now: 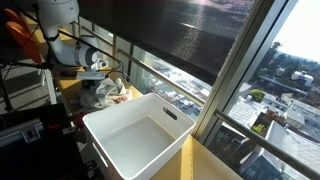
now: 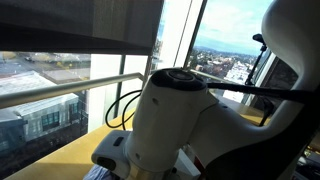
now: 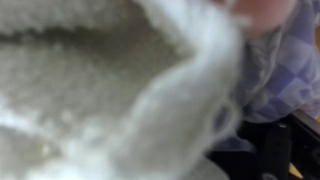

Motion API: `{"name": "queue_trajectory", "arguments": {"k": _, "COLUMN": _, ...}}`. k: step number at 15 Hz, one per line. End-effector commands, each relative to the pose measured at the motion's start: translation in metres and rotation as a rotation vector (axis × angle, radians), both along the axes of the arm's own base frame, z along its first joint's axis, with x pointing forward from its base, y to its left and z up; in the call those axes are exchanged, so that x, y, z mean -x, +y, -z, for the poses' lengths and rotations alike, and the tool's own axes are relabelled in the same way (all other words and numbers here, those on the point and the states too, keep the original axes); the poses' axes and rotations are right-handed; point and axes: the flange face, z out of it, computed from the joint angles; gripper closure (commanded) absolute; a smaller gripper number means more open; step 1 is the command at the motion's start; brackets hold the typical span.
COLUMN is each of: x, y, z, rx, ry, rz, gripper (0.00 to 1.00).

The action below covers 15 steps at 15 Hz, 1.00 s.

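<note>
Sunlit glass and a half-lowered roller blind (image 1: 170, 30) close off this high room, with the city far below, and everything sits on a yellow counter (image 1: 205, 162) along the window. Furthest left of the white plastic bin (image 1: 120, 106), the Panda arm (image 1: 68, 50) bends down from its mount. Its gripper (image 1: 100, 78) is buried nose-first in a heap of cloths (image 1: 108, 93) lying just left of the bin and behind its near corner. From the wrist camera almost nothing shows but a white fleecy cloth (image 3: 100, 90) pressed right up to the lens, with a purple checked cloth (image 3: 282, 70) peeking past it on the side. The fingers are hidden in the pile, so I cannot tell whether they have closed on the fleece or merely press into it. Moving right, the bin stands empty, its floor bare. As I judge it, the work is at its very start: the arm has reached the laundry, no piece is lifted clear, and the whole heap lies outside the bin.
</note>
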Motion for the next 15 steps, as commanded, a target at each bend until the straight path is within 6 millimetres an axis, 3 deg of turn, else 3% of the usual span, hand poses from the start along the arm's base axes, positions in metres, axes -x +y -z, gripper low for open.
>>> {"name": "queue_trajectory", "arguments": {"k": 1, "x": 0.012, "y": 0.017, "z": -0.020, "rx": 0.002, "ry": 0.010, "rz": -0.024, "gripper": 1.00}}
{"name": "queue_trajectory", "arguments": {"k": 6, "x": 0.018, "y": 0.025, "z": -0.054, "rx": -0.005, "ry": -0.017, "rz": -0.043, "gripper": 1.00}}
{"name": "queue_trajectory", "arguments": {"k": 9, "x": 0.022, "y": 0.028, "z": -0.104, "rx": -0.010, "ry": -0.065, "rz": -0.044, "gripper": 1.00}}
{"name": "queue_trajectory", "arguments": {"k": 15, "x": 0.034, "y": 0.025, "z": -0.237, "rx": -0.003, "ry": -0.202, "rz": -0.028, "gripper": 1.00}}
